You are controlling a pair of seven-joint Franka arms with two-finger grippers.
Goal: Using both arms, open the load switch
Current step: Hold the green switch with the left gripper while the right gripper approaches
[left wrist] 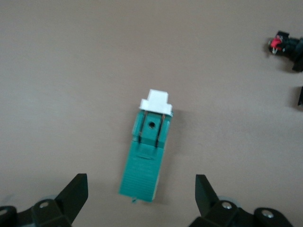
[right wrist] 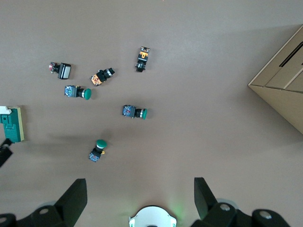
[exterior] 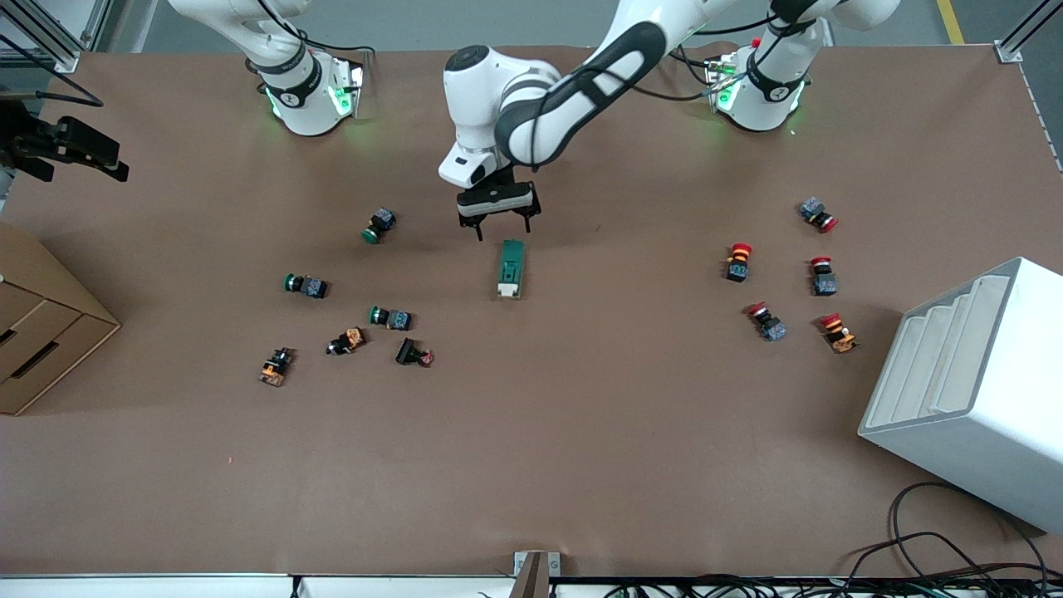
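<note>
Lying flat on the brown table (exterior: 581,432), near its middle: load switch (exterior: 510,268), dark green, white lever end turned toward the front camera, nothing touching it. Hovering just over the switch's green end, the end away from the front camera: left gripper (exterior: 500,226), jaws standing wide apart, fingertips (left wrist: 75,191) showing to either side of the switch (left wrist: 147,151) in the left wrist view, no contact with it. Reaching in from the base at the left arm's end of the table: left arm (exterior: 573,91). Waiting high up, well away from the switch toward the right arm's end of the table: right gripper (right wrist: 140,198), jaws apart and empty, looking down on that arm's own base. Lying scattered beside the switch toward the right arm's end: three green-capped push-buttons (exterior: 379,225), with a few orange and black parts (exterior: 347,340) slightly nearer the front camera. Lying well apart from the switch toward the left arm's end: red mushroom-capped buttons (exterior: 737,261). Standing past those buttons at the table's edge: white stepped bin (exterior: 972,390). Sitting at the edge on the right arm's end, well apart from the switch: cardboard box (exterior: 37,324).
</note>
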